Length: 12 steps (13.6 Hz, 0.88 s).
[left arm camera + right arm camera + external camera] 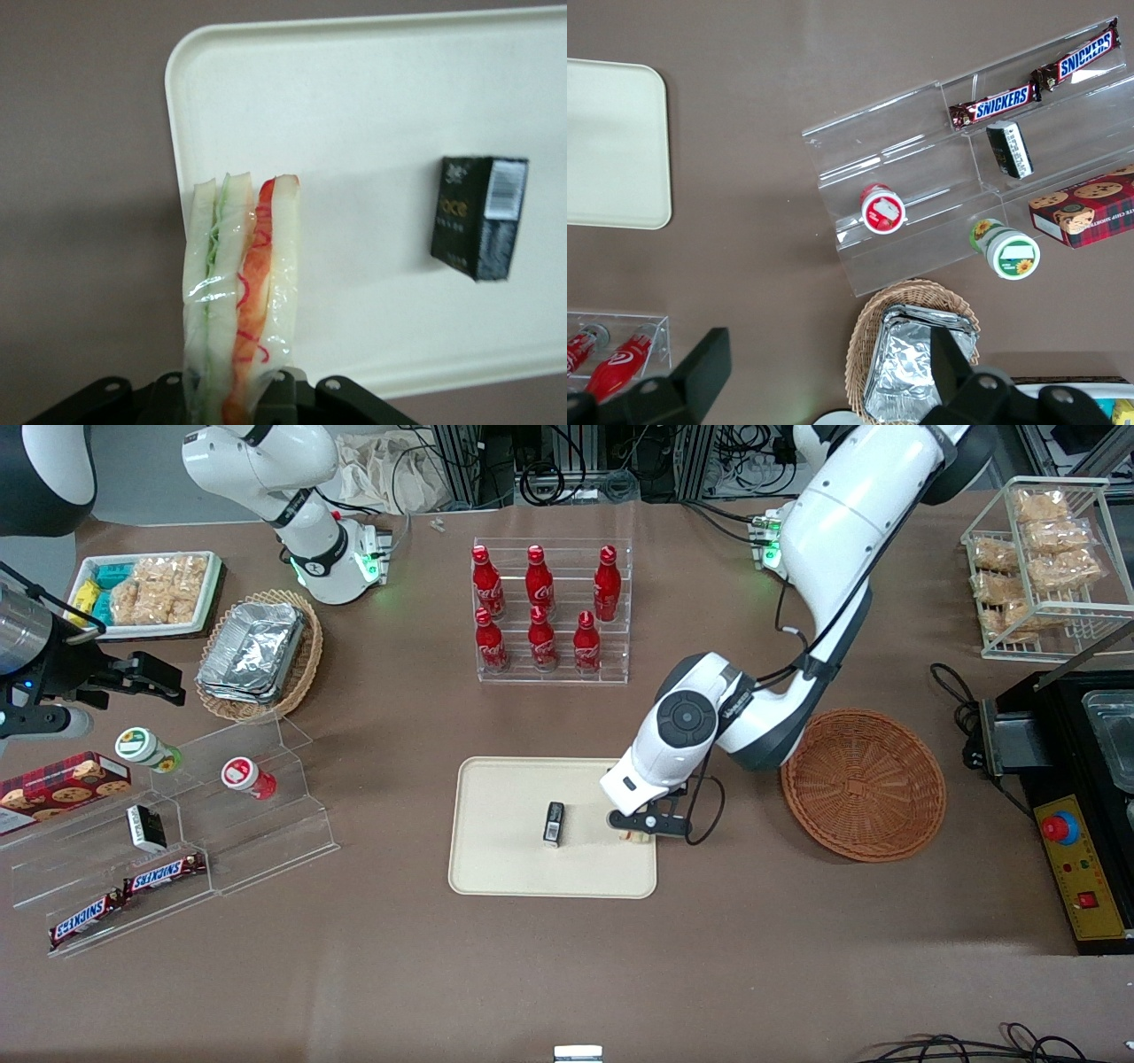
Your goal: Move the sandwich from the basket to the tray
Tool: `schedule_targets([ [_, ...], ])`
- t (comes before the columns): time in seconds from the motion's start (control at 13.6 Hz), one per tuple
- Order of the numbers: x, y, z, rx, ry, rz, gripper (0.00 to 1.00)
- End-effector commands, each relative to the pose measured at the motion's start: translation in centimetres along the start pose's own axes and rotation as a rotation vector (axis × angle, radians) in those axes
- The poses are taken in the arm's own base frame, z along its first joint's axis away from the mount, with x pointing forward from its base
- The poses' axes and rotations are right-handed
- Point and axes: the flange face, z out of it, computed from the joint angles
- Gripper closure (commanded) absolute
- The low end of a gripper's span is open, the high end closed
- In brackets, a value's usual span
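Jaws clamp your left gripper (640, 831) on one plastic-wrapped triangular white-bread sandwich (239, 292), over the cream rectangular tray (505, 859) edge nearest the round reddish-brown wicker basket (864, 784). One small black box (479, 216) lies on the tray, its writing unreadable. Six red bottles (540, 607). Two "SNICKERS" bars (1032, 78).

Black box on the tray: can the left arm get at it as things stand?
Probably not right now. The gripper is shut on the sandwich over the tray edge nearest the basket. The black box lies beside it on the tray, nothing between them, so likely reachable once the sandwich is released.
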Motion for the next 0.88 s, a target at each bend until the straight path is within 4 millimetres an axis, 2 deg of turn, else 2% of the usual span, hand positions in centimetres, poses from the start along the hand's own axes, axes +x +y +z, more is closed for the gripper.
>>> schedule_targets([
  [0.0, 1.1, 0.5, 1.6, 0.004, 0.051, -0.033, 0.44],
  [0.07, 1.4, 0.5, 1.9, -0.012, 0.072, -0.037, 0.12],
  [0.15, 1.5, 0.6, 2.0, -0.024, 0.083, -0.044, 0.00],
  [0.29, 1.6, 0.7, 1.6, -0.028, 0.089, -0.048, 0.00],
  [0.44, 2.3, 0.1, -0.1, -0.034, 0.112, -0.090, 0.00],
  [0.51, 2.5, 0.1, -2.0, -0.035, 0.133, -0.104, 0.00],
  [0.59, 3.2, -1.1, -4.5, -0.035, 0.167, -0.141, 0.00],
  [0.66, 3.9, -2.6, -8.1, -0.038, 0.196, -0.192, 0.00],
  [0.74, 5.0, -5.8, -10.9, -0.028, 0.196, -0.238, 0.00],
  [0.81, 5.1, -7.5, -13.4, -0.024, 0.169, -0.264, 0.00],
])
